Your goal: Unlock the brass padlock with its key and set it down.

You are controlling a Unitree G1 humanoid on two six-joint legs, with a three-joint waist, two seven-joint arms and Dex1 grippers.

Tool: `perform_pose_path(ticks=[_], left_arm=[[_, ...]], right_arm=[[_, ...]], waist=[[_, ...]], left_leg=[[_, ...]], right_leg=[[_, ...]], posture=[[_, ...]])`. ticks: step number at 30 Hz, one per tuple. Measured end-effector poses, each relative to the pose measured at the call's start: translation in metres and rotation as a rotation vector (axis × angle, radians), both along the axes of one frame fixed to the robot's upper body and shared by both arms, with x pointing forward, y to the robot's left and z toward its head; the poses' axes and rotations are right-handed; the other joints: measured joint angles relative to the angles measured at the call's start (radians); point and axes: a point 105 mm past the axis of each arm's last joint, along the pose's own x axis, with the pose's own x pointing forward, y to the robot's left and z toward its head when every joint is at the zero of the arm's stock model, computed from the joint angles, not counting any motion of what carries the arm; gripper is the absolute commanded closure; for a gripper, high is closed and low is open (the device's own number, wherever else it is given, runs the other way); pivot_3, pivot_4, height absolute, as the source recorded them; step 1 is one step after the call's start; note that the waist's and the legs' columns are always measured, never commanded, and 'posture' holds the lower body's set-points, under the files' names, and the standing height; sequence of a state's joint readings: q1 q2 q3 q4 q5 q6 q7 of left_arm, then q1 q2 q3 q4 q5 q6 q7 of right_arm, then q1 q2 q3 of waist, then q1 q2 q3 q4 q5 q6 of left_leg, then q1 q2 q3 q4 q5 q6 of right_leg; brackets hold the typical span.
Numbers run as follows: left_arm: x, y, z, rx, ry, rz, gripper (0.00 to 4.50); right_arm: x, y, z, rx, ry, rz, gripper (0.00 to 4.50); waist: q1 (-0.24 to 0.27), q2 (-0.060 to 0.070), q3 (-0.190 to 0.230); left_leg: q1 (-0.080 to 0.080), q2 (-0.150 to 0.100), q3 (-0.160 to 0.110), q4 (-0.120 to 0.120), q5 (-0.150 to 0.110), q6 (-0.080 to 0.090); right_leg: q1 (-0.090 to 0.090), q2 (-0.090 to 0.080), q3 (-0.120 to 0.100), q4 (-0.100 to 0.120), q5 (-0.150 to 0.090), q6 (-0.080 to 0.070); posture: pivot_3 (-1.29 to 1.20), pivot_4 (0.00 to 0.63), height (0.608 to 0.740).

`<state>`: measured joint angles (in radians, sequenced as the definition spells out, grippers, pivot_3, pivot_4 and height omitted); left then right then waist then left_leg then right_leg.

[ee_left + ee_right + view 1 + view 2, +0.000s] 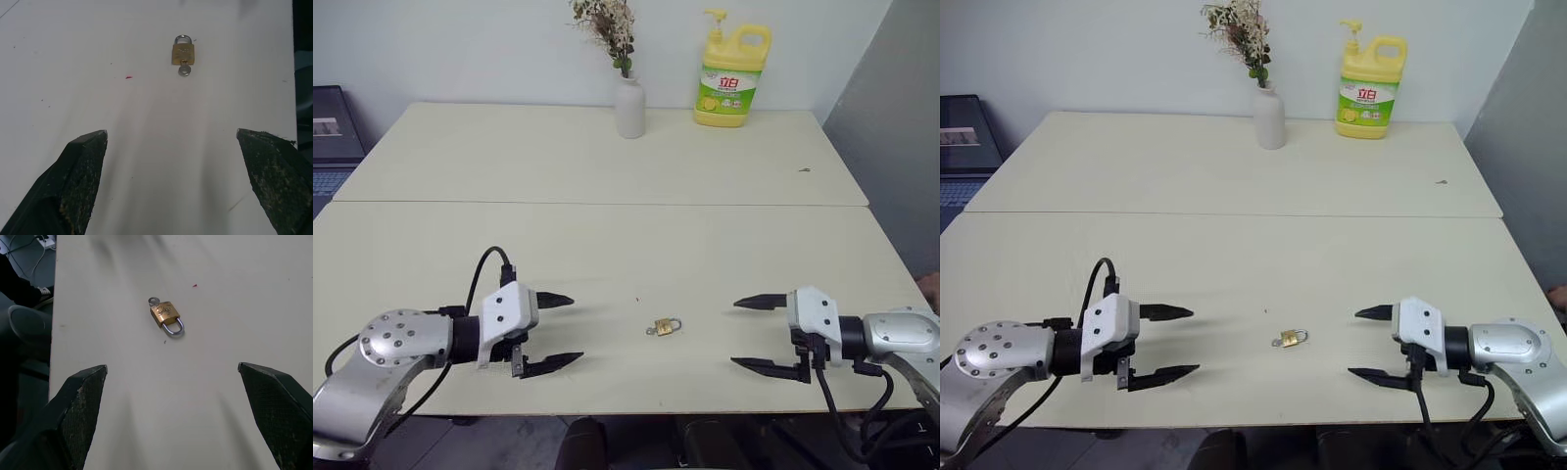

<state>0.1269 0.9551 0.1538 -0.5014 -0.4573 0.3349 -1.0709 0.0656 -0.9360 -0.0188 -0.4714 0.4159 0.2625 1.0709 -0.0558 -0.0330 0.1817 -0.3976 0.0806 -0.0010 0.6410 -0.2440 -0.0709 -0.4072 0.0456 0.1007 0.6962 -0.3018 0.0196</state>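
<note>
Brass padlock [665, 326] lies flat on the worktop [607, 245], lower centre of the head view, key [184, 71] seated in its base, shackle appearing closed. Left claw [548, 333] at lower left and right claw [756, 333] at lower right both stand wide open, empty, flanking the lock, clear of it.

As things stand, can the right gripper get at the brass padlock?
Probably yes: the right gripper is open and aimed at the brass padlock, with bare table between them.
</note>
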Motion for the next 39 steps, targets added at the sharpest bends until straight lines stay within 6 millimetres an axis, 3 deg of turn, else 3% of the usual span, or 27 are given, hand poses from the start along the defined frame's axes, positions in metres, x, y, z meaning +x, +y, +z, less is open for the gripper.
perform_pose_path(ticks=[9, 18, 25, 30, 35, 39], left_arm=[[-0.002, -0.002, 0.002, -0.004, -0.008, -0.022, 0.1], [-0.011, 0.0, -0.004, 0.015, 0.009, -0.098, 0.1], [-0.018, -0.002, -0.007, 0.008, 0.031, -0.129, 0.1], [-0.025, -0.009, -0.003, -0.019, 0.038, -0.156, 0.1], [-0.03, -0.009, -0.006, -0.016, 0.055, -0.158, 0.1], [-0.03, -0.008, -0.007, -0.007, 0.05, -0.155, 0.1]], right_arm=[[-0.006, 0.0, -0.007, -0.001, 0.007, 0.019, 0.0], [0.004, 0.011, -0.001, -0.01, -0.007, 0.021, 0.0], [0.02, 0.044, -0.009, -0.091, -0.036, 0.084, 0.0], [0.028, 0.08, -0.007, -0.056, -0.016, 0.148, 0.0], [0.03, 0.098, -0.022, -0.094, 0.018, 0.184, 0.0], [0.035, 0.1, -0.031, -0.139, 0.03, 0.183, 0.0]], waist=[[0.0, 0.0, 0.0], [0.0, 0.0, 0.0], [-0.001, 0.0, 0.0], [-0.001, 0.0, 0.0], [-0.001, 0.0, 0.0], [0.001, 0.0, 0.0]], left_leg=[[0.0, 0.0, 0.0, 0.001, 0.0, 0.0], [0.0, 0.0, 0.0, 0.001, 0.0, 0.0], [0.0, 0.0, 0.0, 0.002, 0.0, 0.0], [-0.001, 0.001, 0.0, 0.002, 0.0, 0.0], [-0.001, 0.0, 0.0, 0.002, 0.0, 0.0], [-0.001, 0.0, 0.0, 0.003, 0.0, 0.0]], right_leg=[[0.0, 0.0, 0.0, 0.0, 0.0, 0.0], [0.0, 0.0, 0.0, 0.001, 0.0, 0.0], [0.0, 0.0, 0.0, 0.001, 0.0, 0.0], [-0.001, 0.0, 0.0, 0.001, 0.0, 0.0], [-0.001, 0.0, 0.0, 0.001, 0.0, 0.0], [-0.001, 0.0, 0.0, 0.001, 0.0, 0.0]], posture=[[0.0, 0.15, 0.74], [0.0, 0.15, 0.74], [0.0, 0.15, 0.74], [0.0, 0.15, 0.74], [0.0, 0.15, 0.74], [0.0, 0.15, 0.74]])
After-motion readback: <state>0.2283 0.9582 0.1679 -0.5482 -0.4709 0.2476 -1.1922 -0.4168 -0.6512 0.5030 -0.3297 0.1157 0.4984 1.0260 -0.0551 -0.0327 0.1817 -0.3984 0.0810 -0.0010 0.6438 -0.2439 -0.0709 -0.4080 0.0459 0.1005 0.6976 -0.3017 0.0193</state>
